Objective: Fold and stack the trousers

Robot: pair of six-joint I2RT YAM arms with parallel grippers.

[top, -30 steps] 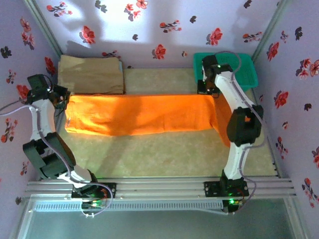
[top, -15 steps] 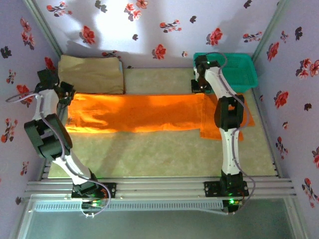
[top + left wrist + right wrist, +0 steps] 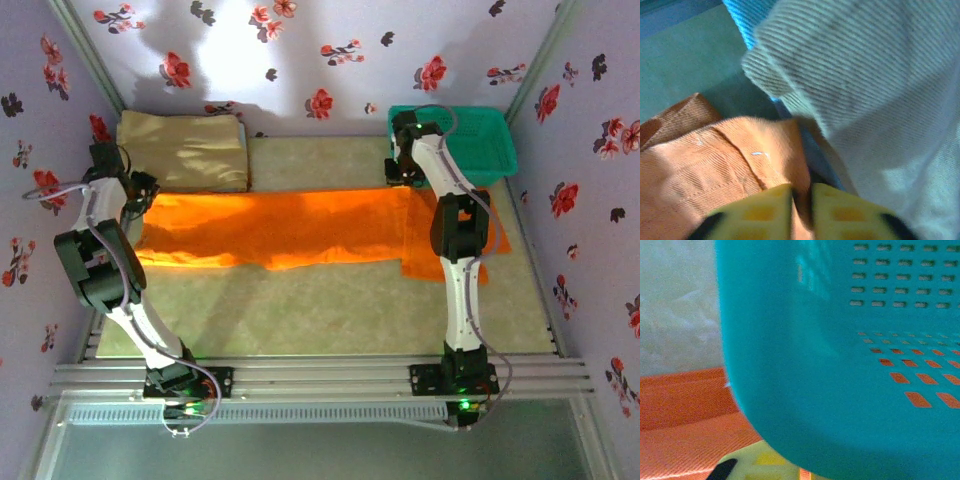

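The bright orange trousers (image 3: 290,228) lie stretched left to right across the table, and their right end spreads out under the right arm. My left gripper (image 3: 135,196) is at their left end. In the left wrist view its yellow fingers (image 3: 757,212) stand almost together with a fold of the trousers (image 3: 715,165) pinched between them. My right gripper (image 3: 402,175) sits at the trousers' far right edge, against the basket. In the right wrist view one yellow finger (image 3: 757,462) shows low down, a thin orange sliver at the right gripper (image 3: 804,473), and the trousers (image 3: 685,420) to the left.
A tan folded cloth (image 3: 185,150) lies at the far left, touching the trousers' far edge; it appears pale (image 3: 875,75) just beyond the left fingers. A teal perforated basket (image 3: 480,135) stands at the far right, its wall (image 3: 840,365) close before the right wrist camera. Flowered walls enclose the table.
Both grippers have carried the trousers' ends toward the far side and lowered them. The cloth has gone from a raised band to lying flat, its right end spread under the right arm.
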